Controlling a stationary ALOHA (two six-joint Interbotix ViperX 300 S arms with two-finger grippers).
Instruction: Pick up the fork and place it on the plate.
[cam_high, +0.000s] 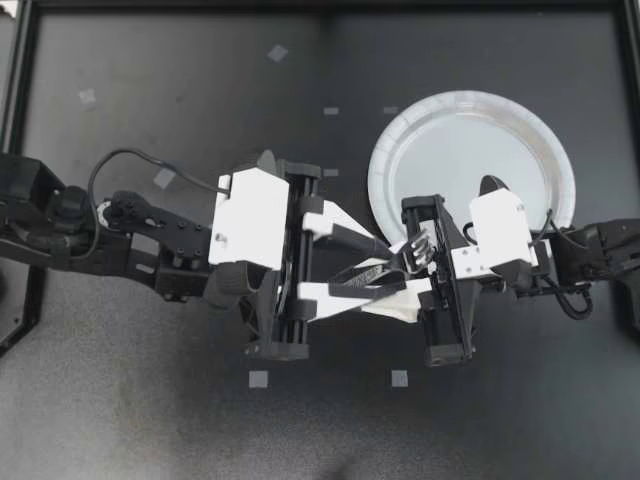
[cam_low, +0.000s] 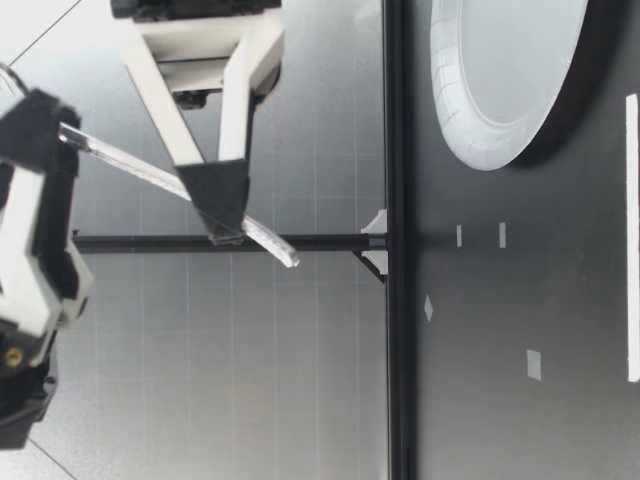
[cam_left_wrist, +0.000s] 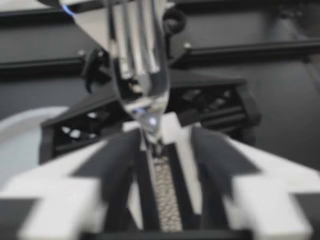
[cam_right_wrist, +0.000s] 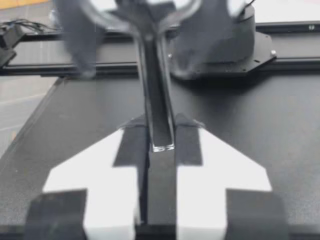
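Top view has the fork (cam_high: 420, 250) up off the surface (cam_high: 150, 420), left gripper (cam_high: 375, 268) with jaws opening around it and right gripper (cam_high: 405, 280) with jaws clamped on it, right by the plate (cam_high: 530, 120) rim. Imo the risk: one arm pulls early and the fork twists out, dropping short. Only tape scraps (cam_high: 259, 378) around; the crowded arms are the real obstacle.

Fork (cam_high: 416, 250) between left tool (cam_high: 394, 266) and right tool (cam_high: 408, 276), beside plate (cam_high: 445, 112)
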